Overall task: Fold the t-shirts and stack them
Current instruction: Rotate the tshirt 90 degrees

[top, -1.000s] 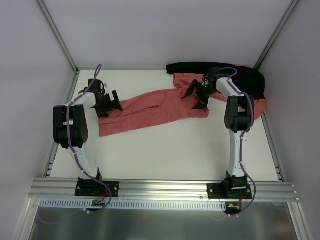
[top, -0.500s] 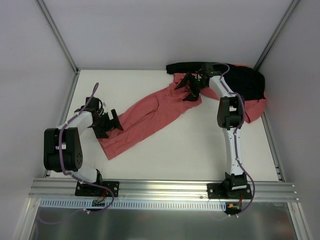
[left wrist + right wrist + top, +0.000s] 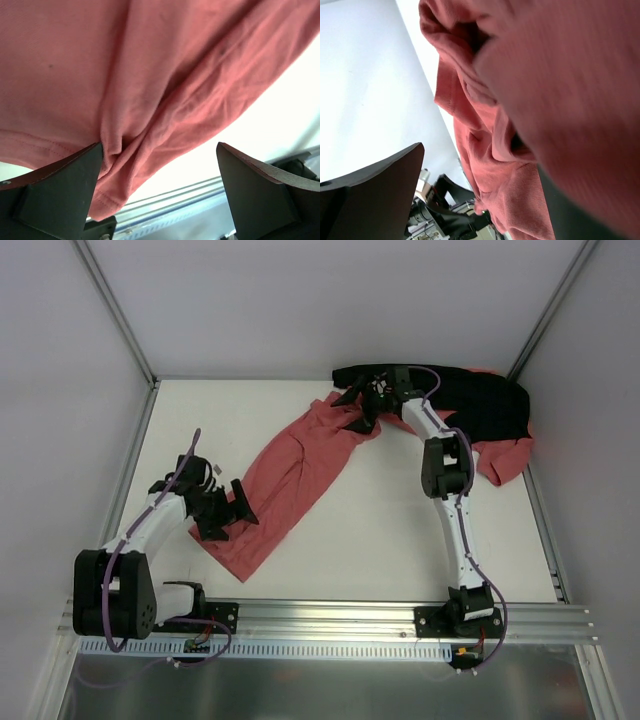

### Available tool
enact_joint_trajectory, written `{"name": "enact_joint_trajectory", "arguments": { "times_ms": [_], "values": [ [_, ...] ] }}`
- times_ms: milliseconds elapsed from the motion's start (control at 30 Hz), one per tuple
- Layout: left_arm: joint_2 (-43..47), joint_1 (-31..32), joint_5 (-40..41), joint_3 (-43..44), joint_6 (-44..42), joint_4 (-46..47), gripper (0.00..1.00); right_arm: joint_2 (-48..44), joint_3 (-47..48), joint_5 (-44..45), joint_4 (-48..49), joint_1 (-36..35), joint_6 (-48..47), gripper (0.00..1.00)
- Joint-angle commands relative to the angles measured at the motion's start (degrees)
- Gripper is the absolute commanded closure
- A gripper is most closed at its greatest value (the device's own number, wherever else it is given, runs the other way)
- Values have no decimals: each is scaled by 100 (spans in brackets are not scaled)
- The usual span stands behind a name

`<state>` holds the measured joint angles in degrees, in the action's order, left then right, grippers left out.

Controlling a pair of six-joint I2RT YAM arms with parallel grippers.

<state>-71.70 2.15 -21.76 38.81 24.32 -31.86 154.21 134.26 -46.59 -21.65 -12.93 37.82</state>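
A salmon-red t-shirt [image 3: 295,465] lies stretched in a long diagonal band from the back centre to the front left of the white table. My left gripper [image 3: 228,510] is at its lower end. In the left wrist view [image 3: 159,150] the jaws stand wide apart, and the cloth [image 3: 150,75] bunches against the left finger [image 3: 60,190]. My right gripper [image 3: 358,412] is at the shirt's upper end. Its jaws are also spread [image 3: 480,160], with cloth [image 3: 530,75] draped over and between them and hiding the right finger. A second salmon-red t-shirt [image 3: 500,455] lies at the back right.
A black cloth [image 3: 470,400] lies along the back right, over the second shirt. Grey walls enclose the table on the left, back and right. An aluminium rail [image 3: 320,615] carrying both arm bases runs along the near edge.
My left gripper has swung toward the near edge, dragging the shirt's lower end with it. My right gripper has moved back and left with the upper end. The shirt now lies steeper.
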Motion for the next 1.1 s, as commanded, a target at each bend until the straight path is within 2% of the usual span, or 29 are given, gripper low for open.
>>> {"name": "enact_joint_trajectory", "arguments": {
  "times_ms": [0,300,400,467,600,633,767,933,1067],
  "values": [
    [331,206,-363,-40,337,-382,1,565,197,317,608,-131,444,1],
    [455,812,-760,-13,591,-550,1,813,391,54,2320,-157,1543,1],
    [578,1041,-874,4,740,-331,1,602,356,-192,2551,-157,1448,1],
    [683,1085,-996,30,785,-41,1,120,102,-228,2491,-140,1220,1],
    [798,1086,-997,364,724,188,1,-1145,-636,-88,1598,-70,158,1],
    [781,1094,-1023,547,654,215,1,-1374,-698,-9,1341,-26,-323,0],
    [763,1094,-787,1049,417,154,1,-2541,-655,149,-10,27,-1248,0],
    [728,1094,-198,1489,12,13,1,-3537,-839,317,-953,-122,-1865,1],
    [815,1094,302,1612,3,30,1,-4170,-1278,396,-1856,-622,-2155,1]
  ]
}}
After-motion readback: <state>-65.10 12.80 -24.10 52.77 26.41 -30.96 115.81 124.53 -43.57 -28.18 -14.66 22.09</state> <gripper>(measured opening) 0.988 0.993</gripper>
